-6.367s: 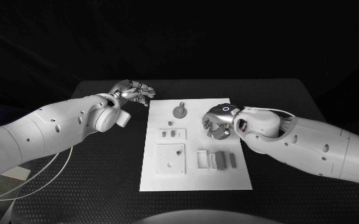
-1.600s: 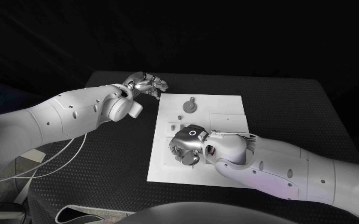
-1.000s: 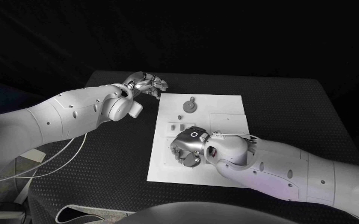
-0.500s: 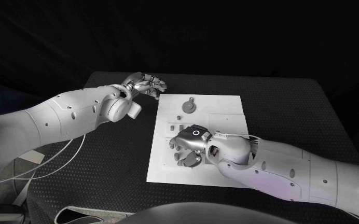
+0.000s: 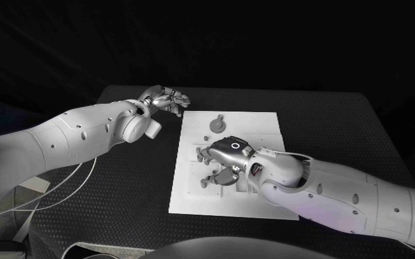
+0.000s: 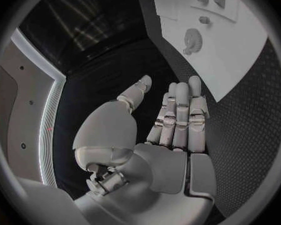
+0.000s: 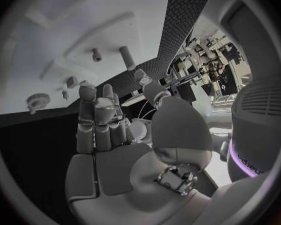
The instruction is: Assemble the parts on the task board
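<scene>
Right hand [image 5: 223,157] hovers unladen, fingers apart, over the task board [image 5: 261,206] mid-table, left hand [image 5: 164,99] idle and spread off its far-left corner; risk: descending fingers knock the small parts [image 5: 210,127] out of place.

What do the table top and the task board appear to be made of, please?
The table looks covered in a black, matte, rubbery or woven mat: a fine dotted texture shows all over it. The task board looks like smooth white plastic or painted sheet, matte, with shallow recesses; which one cannot be told.
</scene>
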### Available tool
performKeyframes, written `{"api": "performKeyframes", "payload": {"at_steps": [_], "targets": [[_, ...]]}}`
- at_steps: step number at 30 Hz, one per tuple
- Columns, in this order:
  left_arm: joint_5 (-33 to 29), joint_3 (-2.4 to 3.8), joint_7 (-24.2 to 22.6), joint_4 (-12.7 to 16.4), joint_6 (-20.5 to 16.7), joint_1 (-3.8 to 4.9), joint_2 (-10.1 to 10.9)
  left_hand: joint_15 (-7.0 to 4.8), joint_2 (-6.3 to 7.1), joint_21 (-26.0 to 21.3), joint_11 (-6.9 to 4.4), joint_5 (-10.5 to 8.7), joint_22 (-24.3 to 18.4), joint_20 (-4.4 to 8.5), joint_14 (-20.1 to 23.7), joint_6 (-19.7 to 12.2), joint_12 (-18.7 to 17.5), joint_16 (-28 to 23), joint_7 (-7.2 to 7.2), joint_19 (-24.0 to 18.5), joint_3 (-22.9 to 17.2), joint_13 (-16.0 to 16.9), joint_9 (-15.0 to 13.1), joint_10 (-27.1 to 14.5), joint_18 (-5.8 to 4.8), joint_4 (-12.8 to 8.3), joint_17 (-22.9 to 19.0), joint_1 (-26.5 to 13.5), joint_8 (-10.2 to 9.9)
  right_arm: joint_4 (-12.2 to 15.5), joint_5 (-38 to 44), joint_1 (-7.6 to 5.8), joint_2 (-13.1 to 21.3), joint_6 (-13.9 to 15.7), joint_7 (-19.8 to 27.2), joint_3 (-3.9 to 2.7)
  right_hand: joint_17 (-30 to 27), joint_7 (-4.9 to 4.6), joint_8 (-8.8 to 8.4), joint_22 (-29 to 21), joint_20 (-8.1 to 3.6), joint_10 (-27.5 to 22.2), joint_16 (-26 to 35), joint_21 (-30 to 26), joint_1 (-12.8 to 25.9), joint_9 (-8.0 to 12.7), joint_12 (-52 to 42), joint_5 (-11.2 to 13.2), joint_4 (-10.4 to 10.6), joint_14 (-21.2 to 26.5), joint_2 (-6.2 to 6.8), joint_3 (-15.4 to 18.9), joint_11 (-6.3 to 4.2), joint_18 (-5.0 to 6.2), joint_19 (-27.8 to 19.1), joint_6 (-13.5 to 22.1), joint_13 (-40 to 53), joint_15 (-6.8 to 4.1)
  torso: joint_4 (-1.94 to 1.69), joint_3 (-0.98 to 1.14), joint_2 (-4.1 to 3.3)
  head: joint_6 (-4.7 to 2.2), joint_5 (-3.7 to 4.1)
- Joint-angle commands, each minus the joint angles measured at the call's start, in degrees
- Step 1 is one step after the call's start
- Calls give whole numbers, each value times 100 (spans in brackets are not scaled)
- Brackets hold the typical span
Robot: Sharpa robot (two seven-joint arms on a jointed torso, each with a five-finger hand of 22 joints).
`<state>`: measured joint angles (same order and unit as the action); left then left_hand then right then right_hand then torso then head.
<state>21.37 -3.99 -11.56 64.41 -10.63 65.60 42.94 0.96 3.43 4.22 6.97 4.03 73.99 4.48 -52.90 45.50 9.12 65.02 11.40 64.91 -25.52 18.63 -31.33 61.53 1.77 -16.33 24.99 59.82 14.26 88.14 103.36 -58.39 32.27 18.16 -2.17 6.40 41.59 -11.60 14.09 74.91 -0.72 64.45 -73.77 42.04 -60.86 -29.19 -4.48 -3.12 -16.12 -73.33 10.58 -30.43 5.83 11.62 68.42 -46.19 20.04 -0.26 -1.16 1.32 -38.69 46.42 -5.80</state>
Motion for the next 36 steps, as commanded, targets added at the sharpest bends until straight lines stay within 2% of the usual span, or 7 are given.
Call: {"api": "performKeyframes", "payload": {"at_steps": [1, 7, 12, 16, 24, 27, 36], "targets": [[-31, 4, -77, -19, 79, 12, -22, -1, 8, -26, 17, -34, 3, 23, -22, 8, 33, -22, 28, 35, 30, -5, -8, -56, 116, 13, 6, -53, 26, 117, -484, -94, 159, 330, 93, -84, 2, 20, 46, 94, -27, 120, -24, -17, -1, -10, -67, 24, -29, 18, -70, 5, -14, 338, 53, -48, 32, -54, 10, 4, 13, -25, 39], [-31, 4, -83, -68, 92, 11, -49, -1, 6, -26, 17, -34, 3, 22, -21, 8, 35, -22, 29, 35, 32, -5, -9, -57, 115, 15, 6, -56, 26, 370, -1651, -489, 728, 95, -100, -198, -30, 101, 168, 93, 23, 453, 8, -35, 594, -66, -221, 15, 384, 16, -229, 166, -114, 338, 37, -231, 165, -148, 11, 0, 11, -92, 131], [-31, 3, -92, -123, 99, 9, -80, -1, 3, -27, 18, -35, 3, 21, -20, 6, 37, -23, 29, 35, 35, -5, -8, -58, 114, 19, 6, -65, 26, 536, -1902, -799, 1187, -249, -355, -230, 7, 519, 456, 107, -68, 1545, -61, -1, 925, -341, -1587, 3, 590, -36, -224, 323, -570, 338, 111, -594, 1502, -541, 43, -1, 30, -148, 198], [-32, 2, -95, -152, 113, 8, -105, 0, 0, -27, 18, -35, 3, 21, -20, 5, 40, -23, 30, 34, 37, -5, -8, -58, 113, 23, 6, -73, 26, 647, -2383, -940, 1484, -1096, -753, -230, 183, 574, 552, 134, -159, 286, -300, 64, 1066, -747, -3714, 0, 700, -52, -339, 261, -645, 335, 167, -578, 4210, -665, 75, 1, 55, -152, 225], [-32, 1, -89, -192, 131, 6, -138, 0, -4, -28, 18, -35, 3, 20, -18, 3, 43, -25, 31, 32, 42, -5, -8, -61, 113, 28, 6, -87, 27, 619, -2413, -948, 1700, -2806, -1589, -207, 372, 597, 587, 124, -155, 273, -515, 103, 1475, -964, -4334, 22, 1047, -20, -605, 227, -667, 338, 98, -655, 4785, -685, 94, 7, 74, -148, 255], [-32, 1, -79, -196, 143, 6, -137, 0, -4, -28, 18, -35, 3, 20, -18, 2, 44, -25, 31, 32, 43, -5, -8, -61, 113, 28, 5, -89, 27, 607, -2368, -949, 1772, -2873, -1613, -126, 427, 589, 564, 136, -155, 250, -560, 125, 1501, -1005, -4458, 20, 987, 6, -766, 250, -662, 338, 63, -642, 4897, -677, 98, -1, 76, -146, 270], [-32, 1, -83, -217, 173, 6, -165, 1, -6, -29, 19, -36, 2, 20, -16, 0, 46, -26, 31, 30, 46, -5, -8, -63, 112, 29, 5, -96, 27, 514, -2600, -949, 1833, -3001, -1787, -19, 533, 667, 616, 125, -150, 219, -611, 148, 1854, -1128, -4653, 22, 1028, 80, -623, 365, -730, 338, -16, -881, 5047, -737, 111, -8, 91, -110, 304]]}}
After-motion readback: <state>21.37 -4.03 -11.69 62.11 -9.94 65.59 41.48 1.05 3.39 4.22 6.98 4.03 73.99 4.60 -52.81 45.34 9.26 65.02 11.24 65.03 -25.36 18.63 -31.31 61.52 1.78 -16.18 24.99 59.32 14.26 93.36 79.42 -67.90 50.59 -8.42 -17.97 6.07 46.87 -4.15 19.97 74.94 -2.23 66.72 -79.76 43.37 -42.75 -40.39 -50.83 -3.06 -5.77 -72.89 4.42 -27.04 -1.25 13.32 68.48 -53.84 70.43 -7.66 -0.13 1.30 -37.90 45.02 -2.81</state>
